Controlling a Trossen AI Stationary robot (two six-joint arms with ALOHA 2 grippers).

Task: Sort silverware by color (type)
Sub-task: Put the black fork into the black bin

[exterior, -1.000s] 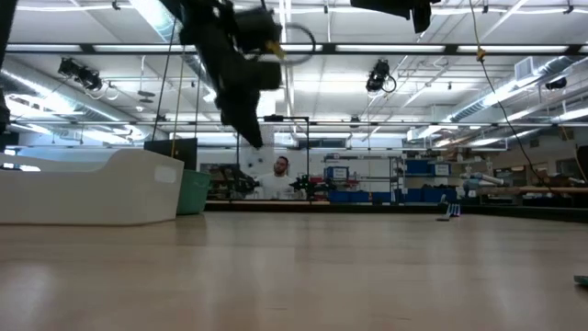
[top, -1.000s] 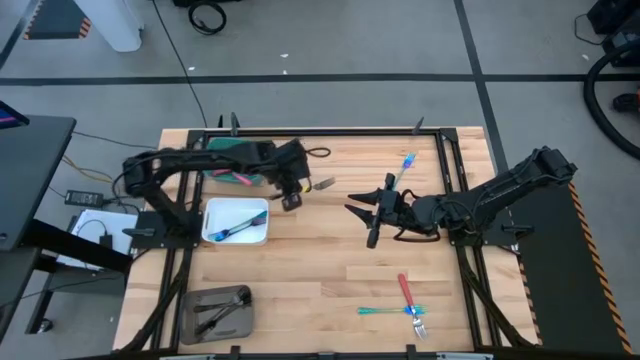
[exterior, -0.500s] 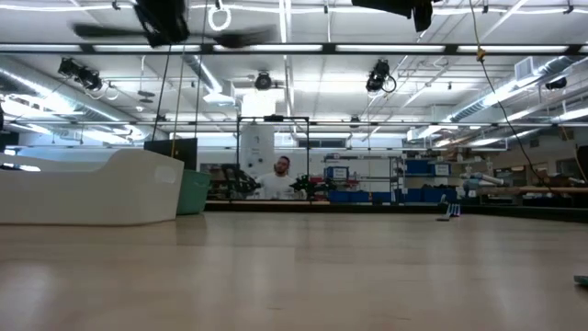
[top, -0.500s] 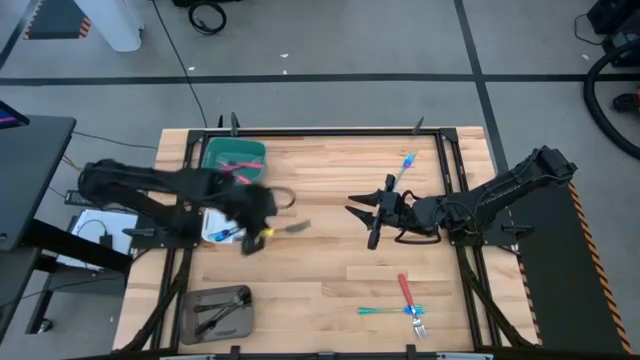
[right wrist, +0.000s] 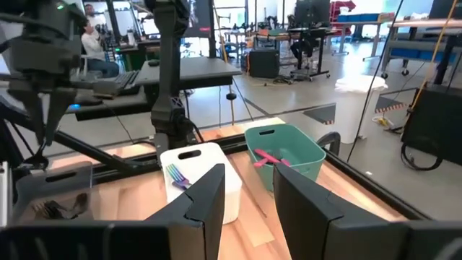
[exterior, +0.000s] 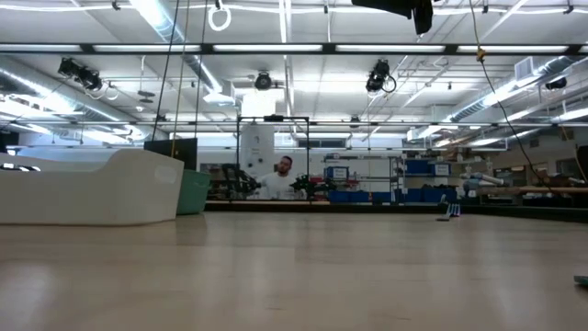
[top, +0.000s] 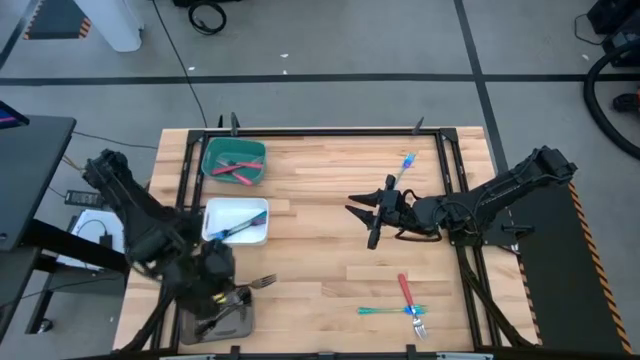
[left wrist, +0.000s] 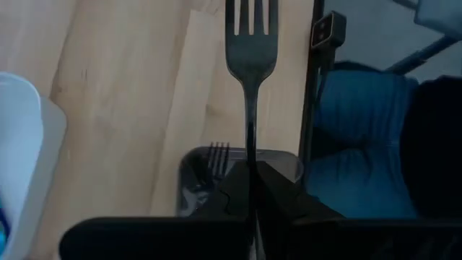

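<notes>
Left end effector [left wrist: 249, 189] clamped on the handle of a slim, all-dark metal fork [left wrist: 250, 54], tines pointing out, poised above the grey rectangular tray [top: 218, 310] at the near left corner of the wooden bench [top: 330, 250]. Light, rigid and slick by the look of it; best pinched across the narrow handle, well back from the tines. Right end effector [top: 372, 212] parked mid-bench, fingers spread, holding nothing. Red-handled fork [top: 408, 299] and iridescent utensil [top: 388, 311] lying near right, unsorted.
</notes>
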